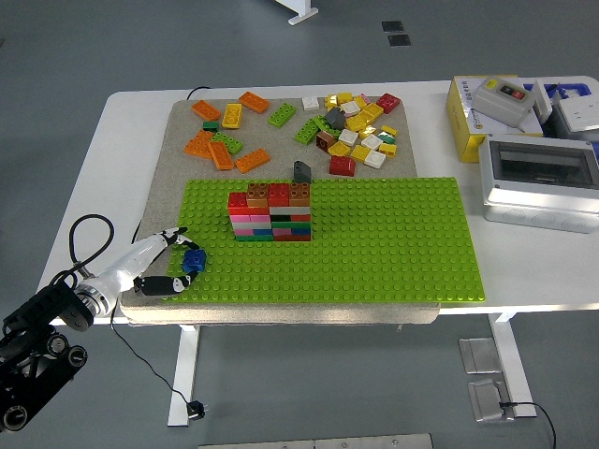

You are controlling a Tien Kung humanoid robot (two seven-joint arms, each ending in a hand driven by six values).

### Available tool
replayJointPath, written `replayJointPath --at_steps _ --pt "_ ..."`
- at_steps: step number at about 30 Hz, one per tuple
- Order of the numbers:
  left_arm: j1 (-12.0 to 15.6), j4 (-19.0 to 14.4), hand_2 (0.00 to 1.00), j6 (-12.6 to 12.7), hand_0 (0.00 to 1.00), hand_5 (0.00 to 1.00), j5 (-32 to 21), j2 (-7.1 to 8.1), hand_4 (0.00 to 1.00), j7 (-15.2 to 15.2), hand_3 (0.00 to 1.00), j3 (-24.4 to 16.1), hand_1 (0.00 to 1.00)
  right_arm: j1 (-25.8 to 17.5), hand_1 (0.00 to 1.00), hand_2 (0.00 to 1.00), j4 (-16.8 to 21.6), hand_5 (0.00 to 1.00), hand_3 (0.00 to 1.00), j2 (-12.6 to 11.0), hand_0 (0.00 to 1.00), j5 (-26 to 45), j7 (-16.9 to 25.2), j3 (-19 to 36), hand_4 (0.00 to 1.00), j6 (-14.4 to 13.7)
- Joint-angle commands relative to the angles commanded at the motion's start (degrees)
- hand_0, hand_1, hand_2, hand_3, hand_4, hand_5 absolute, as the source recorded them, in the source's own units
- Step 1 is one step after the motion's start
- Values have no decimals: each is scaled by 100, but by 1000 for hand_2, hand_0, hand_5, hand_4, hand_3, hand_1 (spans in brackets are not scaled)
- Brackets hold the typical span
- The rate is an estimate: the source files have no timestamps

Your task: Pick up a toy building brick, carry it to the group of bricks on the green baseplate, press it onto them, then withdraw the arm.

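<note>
My left hand (178, 259) reaches in from the lower left and its fingers are curled around a small blue brick (195, 260), held just over the left edge of the green baseplate (393, 253). A stacked group of bricks (270, 213), several layers in red, brown, pink, white, green and black, stands on the baseplate to the right of the hand and farther back. The right arm is out of view.
Loose orange, green, yellow, white and red bricks (351, 126) lie on the grey mat (182, 131) behind the baseplate. A dark brick (300, 171) stands at the plate's far edge. Grey and yellow boxes (538, 178) sit at the right. A black cable (80, 245) loops at the table's left edge.
</note>
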Motion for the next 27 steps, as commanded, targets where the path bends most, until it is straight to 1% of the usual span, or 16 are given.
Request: replayJointPath --at_steps 6,7,12,13,16,19,20,23,25,27 --pt "-11 42 998 13 983 207 -47 -21 427 -31 555 -3 990 2 774 823 0 998 829 1 776 0 1 2 577 1" --pt "-11 49 998 15 982 206 -56 -25 390 -37 535 -3 987 3 774 823 0 998 829 1 776 -2 0 3 577 1" --pt "6 43 998 26 982 206 -63 -35 390 -61 535 -45 987 1 774 823 0 998 829 -1 776 2 -1 -8 577 2" --pt "11 31 998 26 980 194 -61 -32 431 -63 522 -72 986 0 773 822 0 998 829 -2 776 1 -2 -7 577 3" --pt "23 -46 998 11 980 194 -89 0 431 -61 522 -148 986 -6 773 822 0 998 829 -4 776 4 -1 -7 577 3" --pt "36 -271 998 -65 980 194 -122 96 431 3 522 -245 986 -9 773 822 0 998 829 -8 776 3 -1 -3 577 1" --pt "37 -344 998 -87 982 191 -123 123 468 27 517 -281 985 -8 774 822 0 998 829 -10 776 6 -1 -5 577 0" --pt "23 -639 998 -181 982 191 -116 226 468 146 517 -455 985 -9 774 822 0 998 829 -14 776 9 2 3 577 -2" --pt "-42 -882 998 -279 982 191 -129 312 468 273 517 -563 985 -8 774 822 0 998 829 -19 776 8 4 14 577 -4" --pt "-127 -1062 998 -349 981 190 -137 359 480 362 515 -590 985 -5 773 822 0 998 827 -22 776 2 4 22 577 -6"
